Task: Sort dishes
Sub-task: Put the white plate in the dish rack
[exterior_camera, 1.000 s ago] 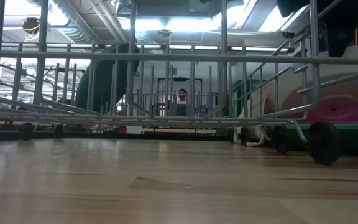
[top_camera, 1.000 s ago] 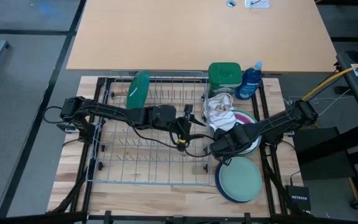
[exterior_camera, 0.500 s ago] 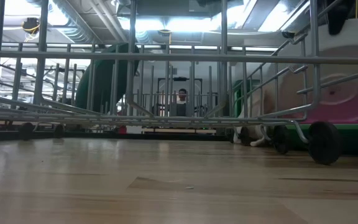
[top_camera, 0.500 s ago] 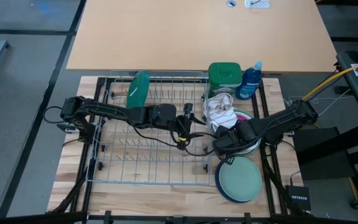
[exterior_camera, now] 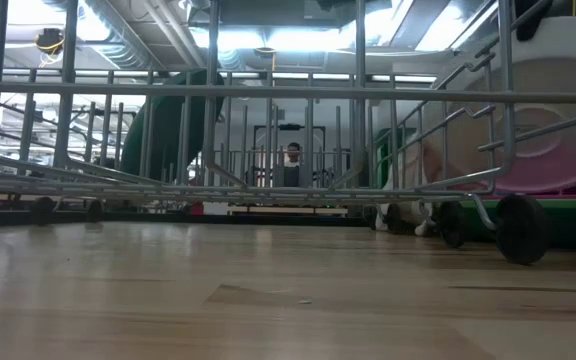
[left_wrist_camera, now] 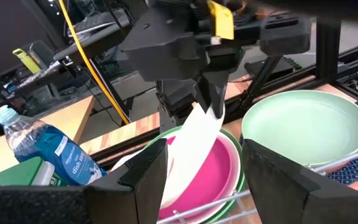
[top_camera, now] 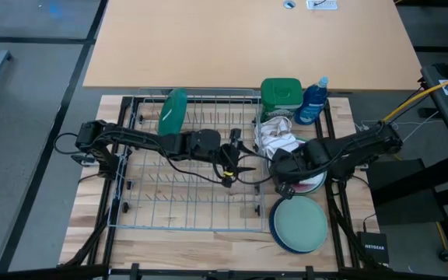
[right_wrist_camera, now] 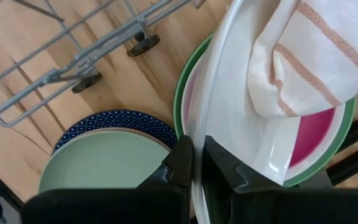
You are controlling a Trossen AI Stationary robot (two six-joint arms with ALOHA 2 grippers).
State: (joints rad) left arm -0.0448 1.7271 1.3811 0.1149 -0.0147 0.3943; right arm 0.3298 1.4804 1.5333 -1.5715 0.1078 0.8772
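Top view: wooden table [top_camera: 177,241] w/ wire dish rack [top_camera: 189,159] at centre. R gripper [top_camera: 281,173] sits just beside the rack's right edge, fingers pressed onto the rim of a white plate [left_wrist_camera: 188,152], which it holds tilted up on edge above the plate stack. R wrist view shows the rim of the white plate [right_wrist_camera: 229,118] pinched between the two dark fingers [right_wrist_camera: 182,163]. Beneath it: pink plate [right_wrist_camera: 312,130] nested in a green-rimmed plate [right_wrist_camera: 344,127]; the beige-and-white cloth [right_wrist_camera: 303,53] drapes over the white plate's far side and touches it.

L gripper [top_camera: 239,166] hovers over the rack's middle, near the R gripper, fingers [left_wrist_camera: 151,177] half open, holding nothing. L wrist view looks straight at the R gripper [left_wrist_camera: 207,102] and the tilted plate.

Second stack, nearer the table's front edge, right of the rack: light green plate [top_camera: 300,223] on top of a navy patterned plate [right_wrist_camera: 114,121]; both flat on the wood.

Dark green plate [top_camera: 173,111] stands upright in a slot at the rack's back-left corner.

Behind the stacks: green lidded tub [top_camera: 280,95] and blue bottle [top_camera: 312,101], side by side at the table's rear.

Low view: rack wires and wheel [exterior_camera: 520,228] in foreground; white plate [exterior_camera: 548,120] seen raised at right, above the pink one; cannot tell further detail.
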